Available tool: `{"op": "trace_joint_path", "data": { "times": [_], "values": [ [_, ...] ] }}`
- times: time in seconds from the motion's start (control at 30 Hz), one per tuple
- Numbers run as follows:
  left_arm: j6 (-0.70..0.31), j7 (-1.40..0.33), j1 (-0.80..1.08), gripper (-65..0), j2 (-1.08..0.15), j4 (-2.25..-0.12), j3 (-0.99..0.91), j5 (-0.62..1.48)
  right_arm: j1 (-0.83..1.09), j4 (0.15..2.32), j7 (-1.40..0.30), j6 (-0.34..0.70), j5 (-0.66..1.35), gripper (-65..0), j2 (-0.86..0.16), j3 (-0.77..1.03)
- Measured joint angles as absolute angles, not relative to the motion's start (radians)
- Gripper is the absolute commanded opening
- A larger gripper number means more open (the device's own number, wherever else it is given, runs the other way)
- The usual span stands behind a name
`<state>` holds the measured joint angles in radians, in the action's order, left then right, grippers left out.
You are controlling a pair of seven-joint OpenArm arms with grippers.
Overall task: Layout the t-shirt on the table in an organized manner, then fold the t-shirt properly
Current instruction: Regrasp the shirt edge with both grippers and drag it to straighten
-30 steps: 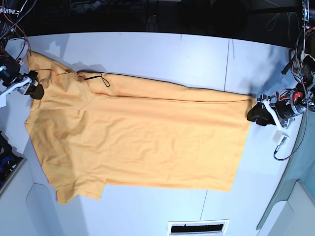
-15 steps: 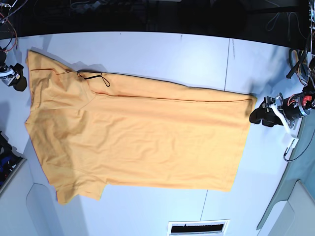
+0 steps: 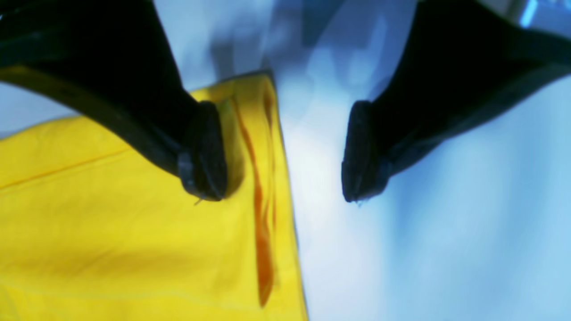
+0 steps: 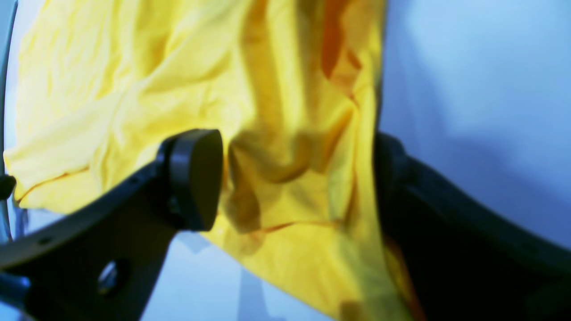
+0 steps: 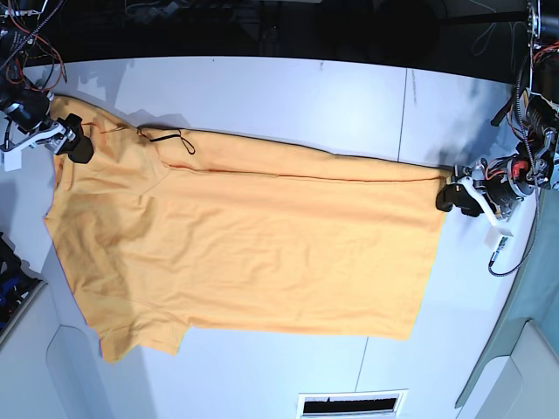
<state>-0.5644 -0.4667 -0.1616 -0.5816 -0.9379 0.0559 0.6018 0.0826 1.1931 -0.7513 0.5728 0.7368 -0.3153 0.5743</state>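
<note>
The orange-yellow t-shirt (image 5: pixel 253 253) lies flat across the white table (image 5: pixel 288 96), with a thin black line marking (image 5: pixel 170 137) near its far edge. My left gripper (image 5: pixel 447 197) is at the shirt's right far corner. In the left wrist view it (image 3: pixel 283 151) stands open, one pad (image 3: pixel 203 151) over the shirt's hem (image 3: pixel 263 214) and the other over bare table. My right gripper (image 5: pixel 79 147) is at the shirt's left far corner. In the right wrist view it (image 4: pixel 294 178) is open, with rumpled fabric (image 4: pixel 276 147) lying between its fingers.
A dark seam line (image 5: pixel 403 113) crosses the table right of centre. A vent slot (image 5: pixel 351 404) sits at the near edge. A grey-green cloth (image 5: pixel 531 301) hangs at the right edge. Cables and arm hardware crowd both far corners.
Both grippers have opened wider. The right gripper swung out past the shirt's left edge and came back onto its far corner. The left gripper shifted slightly toward the shirt's right corner.
</note>
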Motion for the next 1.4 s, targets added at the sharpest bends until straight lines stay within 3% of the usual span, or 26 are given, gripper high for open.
{"op": "trace_joint_path", "data": {
  "times": [0.13,0.2,0.27,0.33,0.37,0.6,1.03,1.4],
  "values": [
    [-0.614,-0.501,-0.161,-20.8,-0.575,-0.937,0.055,0.602,0.083,1.196,-0.752,0.580,0.743,-20.5,-0.309,0.573],
    [-0.644,-0.501,-0.154,-26.1,-0.570,-0.937,0.053,0.602,0.083,1.202,-0.752,0.580,0.744,-21.6,-0.301,0.573],
    [-0.677,-0.501,-0.144,-43.8,-0.559,-0.937,0.053,0.602,0.082,1.210,-0.769,0.580,0.743,-34.3,-0.293,0.572],
    [-0.686,-0.500,-0.133,-60.6,-0.545,-0.937,0.053,0.609,0.080,1.213,-0.798,0.579,0.736,-55.0,-0.284,0.570],
    [-0.690,-0.497,-0.130,-65.0,-0.542,-0.937,0.053,0.615,0.083,1.213,-0.805,0.578,0.737,-65.0,-0.280,0.569],
    [-0.700,-0.489,-0.091,-65.0,-0.572,-0.948,0.053,0.634,0.083,1.217,-0.887,0.580,0.742,-65.0,-0.288,0.585],
    [-0.708,-0.472,0.146,-65.0,-0.630,-1.137,0.051,0.664,0.091,1.217,-0.978,0.583,0.783,-65.0,-0.387,0.590],
    [-0.704,-0.498,0.286,-65.0,-0.651,-1.304,0.052,0.644,0.237,1.221,-0.978,0.588,0.876,-65.0,-0.432,0.602]
  ]
}}
